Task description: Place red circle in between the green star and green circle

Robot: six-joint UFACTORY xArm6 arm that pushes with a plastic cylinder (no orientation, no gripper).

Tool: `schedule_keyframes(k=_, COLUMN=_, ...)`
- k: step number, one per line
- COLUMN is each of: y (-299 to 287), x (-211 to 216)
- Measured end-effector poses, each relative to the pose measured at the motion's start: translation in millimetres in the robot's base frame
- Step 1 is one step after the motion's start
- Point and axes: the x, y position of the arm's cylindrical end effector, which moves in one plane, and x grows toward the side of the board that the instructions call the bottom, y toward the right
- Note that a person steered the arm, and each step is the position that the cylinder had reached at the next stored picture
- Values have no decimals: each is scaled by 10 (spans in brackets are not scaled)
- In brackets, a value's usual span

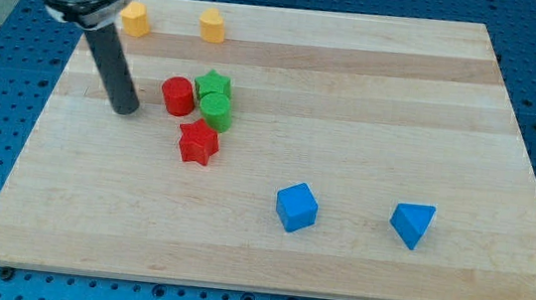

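Observation:
The red circle [178, 96] stands on the wooden board, touching or nearly touching the left side of the green star [213, 86]. The green circle [216, 112] sits just below the green star, touching it. My tip [125, 110] rests on the board a short way to the view's left of the red circle, apart from it. The dark rod rises from the tip toward the view's top left.
A red star [198, 143] lies just below the green circle. Two yellow blocks [136, 19] [212, 25] sit near the view's top edge. A blue cube [296, 207] and a blue triangular block [412, 225] lie toward the view's bottom right. The board edge [263, 287] runs along the view's bottom.

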Motion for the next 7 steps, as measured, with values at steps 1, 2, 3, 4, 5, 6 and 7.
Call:
schedule_keyframes(k=1, y=433, x=-1)
schedule_keyframes(k=2, y=675, x=-14)
schedule_keyframes(k=3, y=396, x=-517)
schedule_keyframes(k=4, y=333, x=-666)
schedule_keyframes(k=5, y=350, x=-931)
schedule_keyframes(k=6, y=714, x=-1117)
schedule_keyframes(k=7, y=755, x=-927)
